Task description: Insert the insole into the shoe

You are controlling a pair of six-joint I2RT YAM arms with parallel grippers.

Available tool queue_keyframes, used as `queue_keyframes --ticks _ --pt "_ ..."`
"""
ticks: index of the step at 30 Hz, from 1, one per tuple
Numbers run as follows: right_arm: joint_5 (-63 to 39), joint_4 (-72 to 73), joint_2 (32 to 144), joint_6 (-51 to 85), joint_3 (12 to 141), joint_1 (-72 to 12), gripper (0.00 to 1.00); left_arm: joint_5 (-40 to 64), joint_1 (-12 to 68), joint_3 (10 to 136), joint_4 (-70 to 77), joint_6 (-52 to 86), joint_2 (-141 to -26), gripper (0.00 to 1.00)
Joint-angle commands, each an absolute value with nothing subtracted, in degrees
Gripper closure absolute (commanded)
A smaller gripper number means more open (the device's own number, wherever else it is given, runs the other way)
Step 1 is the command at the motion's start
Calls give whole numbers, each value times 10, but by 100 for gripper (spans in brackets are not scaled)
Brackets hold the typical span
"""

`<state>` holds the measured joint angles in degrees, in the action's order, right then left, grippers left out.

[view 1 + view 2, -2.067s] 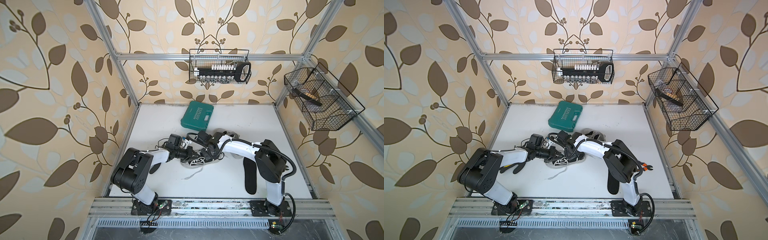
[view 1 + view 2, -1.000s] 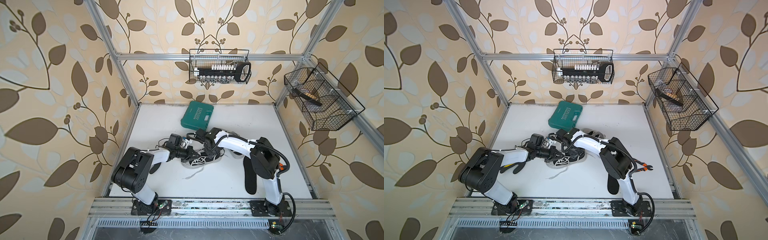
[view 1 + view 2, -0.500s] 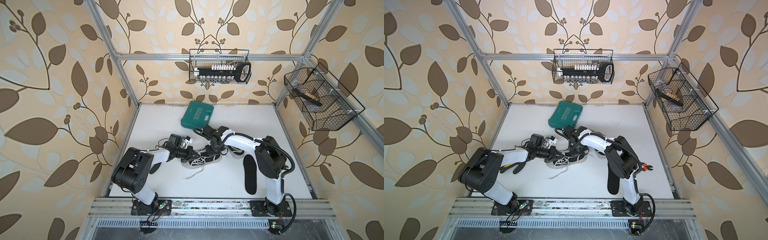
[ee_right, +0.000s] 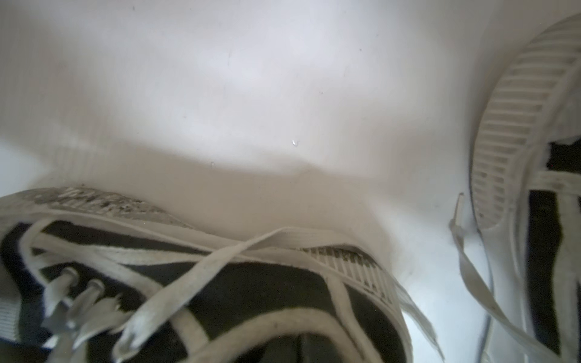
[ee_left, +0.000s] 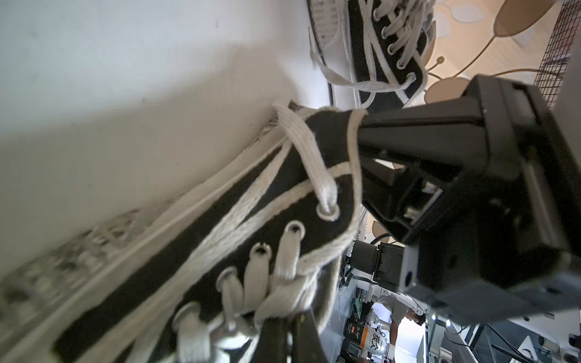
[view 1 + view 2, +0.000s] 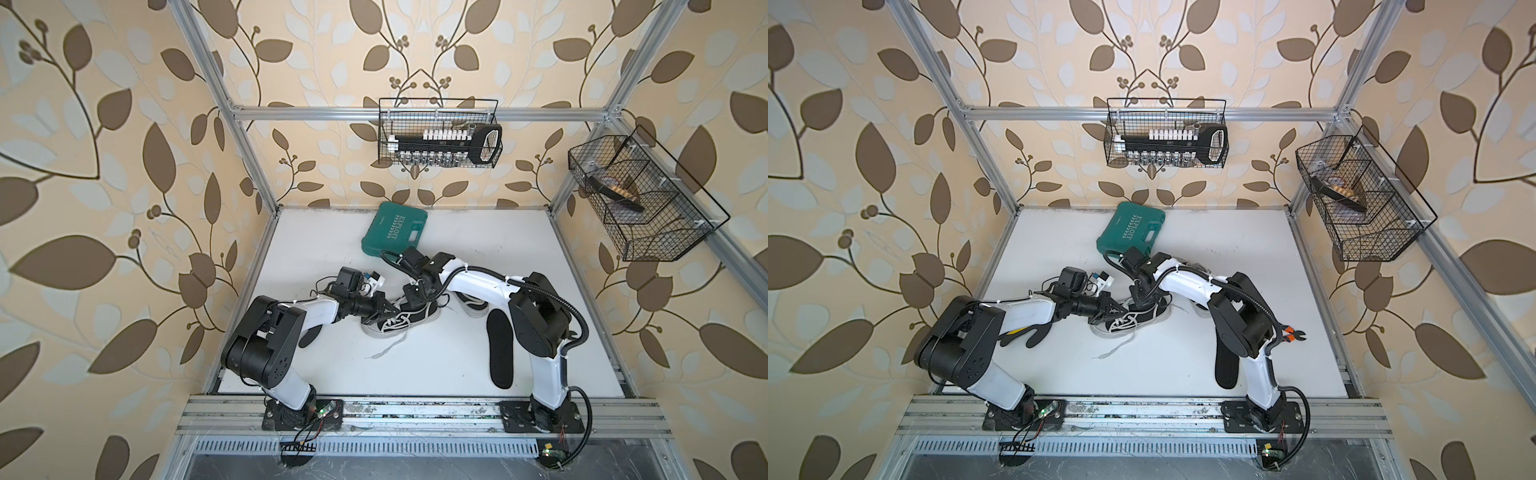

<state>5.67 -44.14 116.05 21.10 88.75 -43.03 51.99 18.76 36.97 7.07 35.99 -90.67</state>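
My L arm lies low, stretched across the white table toward the middle, wrist abt level; its L gripper is clenched on the laced front edge of the black sneaker, which stands upright on its sole mid-table w/ a loose lace trailing toward the front; my R arm folds sharply at the elbow, forearm reaching back over the table, wrist bent down, so the R gripper meets the same sneaker from the far side, jaws closed tight w/ tips at the heel collar, pinching it as far as I can tell; the insole, black, lies flat on the table beside the R arm's upright link, well apart from the sneaker, not in it; both top views show a 2nd sneaker mostly hidden behind the R forearm, and a green tool case near the back wall; a top view shows more of a 2nd insole under the L arm, plus orange-handled cutters by the R elbow; L wrist cam adds what the top can't: the R gripper's black fingers meeting the white-trimmed collar, eyelets close up; R wrist cam is blurry, only laces, ribbed sole edge and bare table.
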Motion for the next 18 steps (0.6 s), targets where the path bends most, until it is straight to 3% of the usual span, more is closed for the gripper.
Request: queue_keyframes --ticks 1,6,9,14,18 --pt "73 -471 1180 198 904 -423 100 527 187 385 40 346 -902 100" --pt "79 -455 1138 199 848 -454 100 517 187 376 44 346 -897 100" --pt "29 -535 1161 187 874 -457 100 523 187 382 41 346 -902 100" --pt "59 -565 1120 193 835 -491 100 508 187 376 32 343 -887 100" --pt "43 -543 1178 204 797 -474 100 512 187 376 46 349 -905 100"
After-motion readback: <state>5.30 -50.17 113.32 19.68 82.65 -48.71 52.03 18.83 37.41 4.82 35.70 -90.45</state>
